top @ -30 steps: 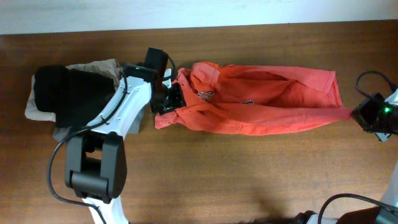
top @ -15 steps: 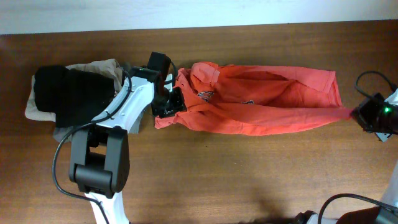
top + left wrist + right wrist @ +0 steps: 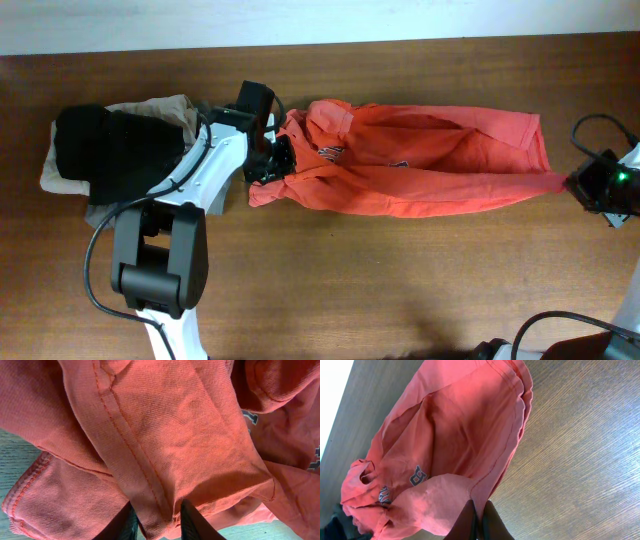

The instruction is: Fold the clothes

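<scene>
The clothes, a red-orange T-shirt (image 3: pixel 420 165), lie stretched left to right across the far half of the table, bunched at the left end with bits of white lettering showing. My left gripper (image 3: pixel 272 160) is at that bunched left end. In the left wrist view its jaws (image 3: pixel 157 522) are closing on a seamed fold of the shirt (image 3: pixel 165 425). My right gripper (image 3: pixel 590 185) is at the far right, shut on a pulled-out corner of the shirt. The right wrist view shows its fingers (image 3: pixel 479 522) pinching the fabric's edge (image 3: pixel 455 435).
A pile of black and beige folded garments (image 3: pixel 110 150) sits at the far left, just behind my left arm. The brown wooden table (image 3: pixel 400 280) runs wide in front of the shirt. A black cable (image 3: pixel 590 125) loops by the right gripper.
My left gripper's jaws have narrowed onto the fold and it has lowered slightly. The right gripper and the stretched shirt have stayed put.
</scene>
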You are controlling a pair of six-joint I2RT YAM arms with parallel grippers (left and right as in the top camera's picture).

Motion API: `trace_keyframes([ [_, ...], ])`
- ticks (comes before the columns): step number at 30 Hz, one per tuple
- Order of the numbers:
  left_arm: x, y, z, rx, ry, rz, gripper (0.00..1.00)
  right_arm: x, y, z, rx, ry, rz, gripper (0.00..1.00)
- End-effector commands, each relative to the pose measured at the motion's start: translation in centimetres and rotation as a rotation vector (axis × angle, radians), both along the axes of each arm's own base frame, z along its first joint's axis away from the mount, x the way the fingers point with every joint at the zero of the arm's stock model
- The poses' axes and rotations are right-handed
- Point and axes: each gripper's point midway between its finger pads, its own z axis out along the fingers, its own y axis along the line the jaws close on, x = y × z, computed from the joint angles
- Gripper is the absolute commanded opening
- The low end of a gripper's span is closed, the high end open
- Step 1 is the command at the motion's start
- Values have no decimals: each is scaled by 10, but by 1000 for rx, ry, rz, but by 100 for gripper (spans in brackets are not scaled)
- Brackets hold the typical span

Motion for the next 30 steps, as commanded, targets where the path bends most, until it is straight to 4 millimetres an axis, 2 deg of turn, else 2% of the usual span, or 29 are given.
trace_keyframes([
  [1,-2,4,-8,13,20,13,24,2,-1,3,-15,-3,4,4],
  [5,-2,4,-9,15,21,13,1,2,-1,3,-15,-3,4,4],
  [11,6,5,-7,7,-7,19,0,1,-1,3,-13,-1,4,4],
  [15,9,8,3,3,-11,23,1,1,-1,3,-13,-1,4,4],
  [19,17,10,46,-7,-96,-30,1,1,-1,3,-13,-1,4,4],
  [21,22,11,77,-4,-169,-60,1,1,-1,3,-13,-1,5,4],
  [23,26,19,118,33,-263,-74,1,2,-1,4,-29,-9,25,4],
  [26,21,32,175,87,-393,-85,1,4,-3,13,-56,-36,37,4],
  [30,7,44,226,117,-507,-72,1,5,-3,36,-95,-88,36,4],
])
